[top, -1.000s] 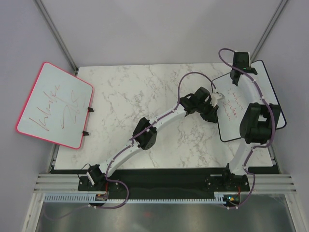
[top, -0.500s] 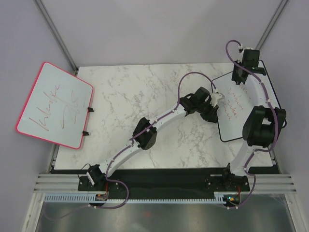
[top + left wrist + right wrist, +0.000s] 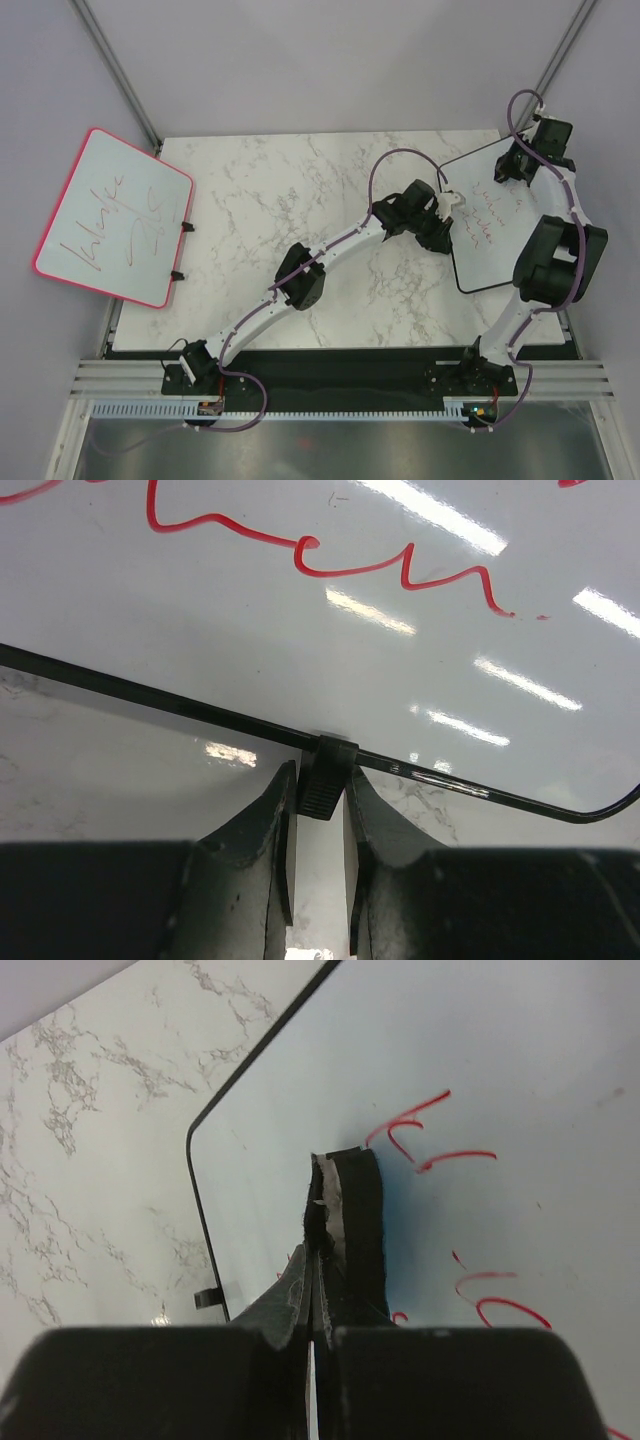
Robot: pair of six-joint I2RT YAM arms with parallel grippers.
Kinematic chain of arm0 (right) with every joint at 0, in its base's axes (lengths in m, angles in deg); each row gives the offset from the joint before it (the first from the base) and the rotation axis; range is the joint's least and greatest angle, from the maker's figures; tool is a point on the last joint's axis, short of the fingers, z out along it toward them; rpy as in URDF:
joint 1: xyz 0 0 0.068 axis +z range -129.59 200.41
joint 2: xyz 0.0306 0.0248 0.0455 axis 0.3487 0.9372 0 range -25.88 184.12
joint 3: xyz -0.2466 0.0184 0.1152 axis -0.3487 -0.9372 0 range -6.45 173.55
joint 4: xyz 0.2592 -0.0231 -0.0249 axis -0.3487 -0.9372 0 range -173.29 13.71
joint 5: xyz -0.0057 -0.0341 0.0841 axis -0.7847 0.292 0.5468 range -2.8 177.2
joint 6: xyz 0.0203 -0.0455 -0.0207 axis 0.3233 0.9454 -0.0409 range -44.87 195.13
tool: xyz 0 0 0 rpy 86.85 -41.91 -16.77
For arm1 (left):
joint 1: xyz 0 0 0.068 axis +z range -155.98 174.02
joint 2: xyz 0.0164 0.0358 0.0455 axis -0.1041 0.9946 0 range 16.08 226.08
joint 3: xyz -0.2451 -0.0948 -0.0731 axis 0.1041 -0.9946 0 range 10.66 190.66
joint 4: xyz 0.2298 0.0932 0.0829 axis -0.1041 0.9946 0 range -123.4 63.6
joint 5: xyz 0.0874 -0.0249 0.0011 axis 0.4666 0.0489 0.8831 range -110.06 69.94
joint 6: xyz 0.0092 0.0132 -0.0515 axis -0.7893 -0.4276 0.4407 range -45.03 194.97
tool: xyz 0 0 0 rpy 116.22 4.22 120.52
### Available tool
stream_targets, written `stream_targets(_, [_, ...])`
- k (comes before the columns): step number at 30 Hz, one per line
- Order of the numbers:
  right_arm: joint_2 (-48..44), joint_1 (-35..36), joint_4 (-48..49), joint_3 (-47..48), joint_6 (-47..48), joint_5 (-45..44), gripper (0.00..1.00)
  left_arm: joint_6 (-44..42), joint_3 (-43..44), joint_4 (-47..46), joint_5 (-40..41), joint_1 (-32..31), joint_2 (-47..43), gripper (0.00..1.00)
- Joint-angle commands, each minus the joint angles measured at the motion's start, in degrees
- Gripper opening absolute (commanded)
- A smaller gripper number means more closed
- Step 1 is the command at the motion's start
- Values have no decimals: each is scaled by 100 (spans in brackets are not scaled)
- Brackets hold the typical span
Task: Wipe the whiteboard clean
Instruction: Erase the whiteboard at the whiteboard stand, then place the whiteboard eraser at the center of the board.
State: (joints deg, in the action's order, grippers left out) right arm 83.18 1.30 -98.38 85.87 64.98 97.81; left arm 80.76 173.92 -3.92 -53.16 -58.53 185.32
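The black-framed whiteboard (image 3: 497, 262) lies at the right of the marble table, with orange-red handwriting on its face (image 3: 300, 630). My left gripper (image 3: 447, 202) sits at its left edge, and in the left wrist view my left gripper (image 3: 320, 785) is shut on a small black tab (image 3: 324, 770) on the frame. My right gripper (image 3: 517, 166) is over the board's far end. In the right wrist view my right gripper (image 3: 318, 1260) is shut on a black eraser (image 3: 357, 1210), which is pressed on the whiteboard (image 3: 500, 1070) beside red strokes.
A pink-framed whiteboard (image 3: 112, 215) with red scribbles overhangs the table's left edge (image 3: 140, 300). Two black clips (image 3: 184, 250) sit on its right side. Metal frame posts (image 3: 115, 70) rise at the back corners. The left arm (image 3: 300, 275) crosses the table diagonally.
My right gripper has turned with the eraser over the far end of the black-framed whiteboard. The left arm has not moved.
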Motion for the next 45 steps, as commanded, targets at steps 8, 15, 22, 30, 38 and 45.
stream_targets(8, [-1465,-532,249,-1145,-83,-885,0,389,127,340,102,61,126,2])
stream_targets(15, [-1581,-558,187,-1128,-48,-727,0,380,118,331,111,61,126,2])
stream_targets(22, [-1545,-129,126,-970,-31,-613,0,380,127,331,102,52,126,2])
stream_targets(30, [-1738,566,-242,-1031,-40,-770,0,380,127,331,111,44,126,2])
stream_targets(38, [-3861,830,-1428,-2358,-567,-911,0,371,127,340,120,52,126,2])
stream_targets(45, [-5139,1103,-3011,-2094,65,444,0,318,101,331,181,17,117,2])
